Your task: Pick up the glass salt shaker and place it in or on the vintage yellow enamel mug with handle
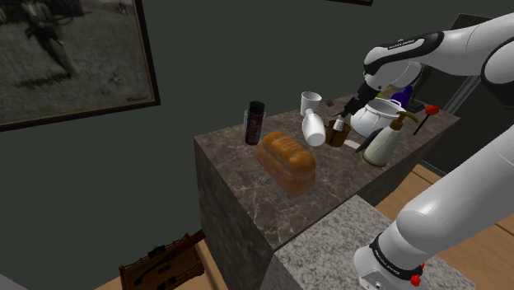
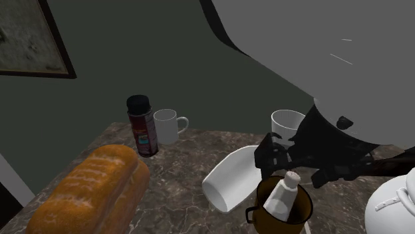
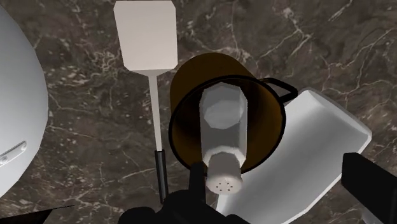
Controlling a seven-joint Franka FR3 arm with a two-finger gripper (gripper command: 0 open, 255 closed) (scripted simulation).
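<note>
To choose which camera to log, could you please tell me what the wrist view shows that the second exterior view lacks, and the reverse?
The wrist view adds a white spatula lying on the counter. The second exterior view adds a bread loaf, a dark spray can and an upright white mug. Both show the salt shaker sitting inside the brownish-yellow mug, with a tipped white cup beside it.

The base of the salt shaker (image 3: 222,127) is visible inside the brown mug (image 3: 189,86); the wrist view's edge cuts off the white pot (image 3: 16,108).
</note>
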